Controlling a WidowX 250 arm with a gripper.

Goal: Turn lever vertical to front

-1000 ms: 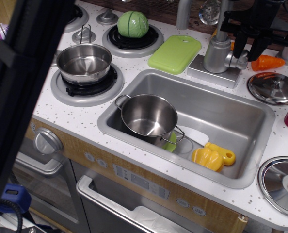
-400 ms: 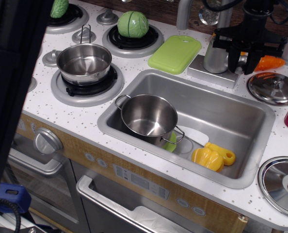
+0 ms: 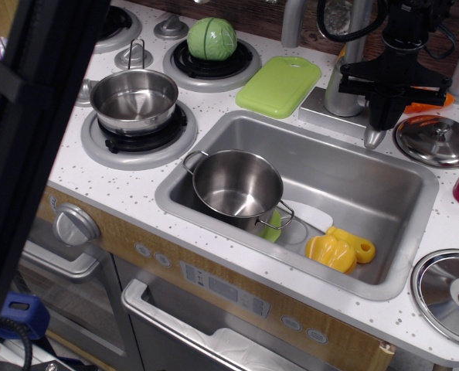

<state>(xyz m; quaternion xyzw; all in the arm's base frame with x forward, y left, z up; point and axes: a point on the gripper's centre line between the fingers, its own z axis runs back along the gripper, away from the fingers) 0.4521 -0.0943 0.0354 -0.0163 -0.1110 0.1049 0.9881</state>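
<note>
The lever (image 3: 374, 137) is a short silver-grey bar with a rounded tip. It points toward the front, over the back rim of the sink (image 3: 415, 232), to the right of the stubby tap body (image 3: 338, 86). My black gripper (image 3: 382, 116) comes down from above and is shut on the lever's upper part. Only the lever's tip shows below the fingers. The knob it hinges on is hidden behind the gripper.
A steel pot (image 3: 237, 185) and a yellow toy (image 3: 338, 249) lie in the sink. Another pot (image 3: 134, 100) sits on the front burner, with a green cutting board (image 3: 279, 85) and a cabbage (image 3: 212, 39) behind. Steel lids (image 3: 436, 141) (image 3: 450, 292) lie right. A black bar (image 3: 28, 154) blocks the left.
The gripper has dropped and come forward beside the tap. The lever has swung with it, from lying by the tap body to pointing toward the front over the sink rim.
</note>
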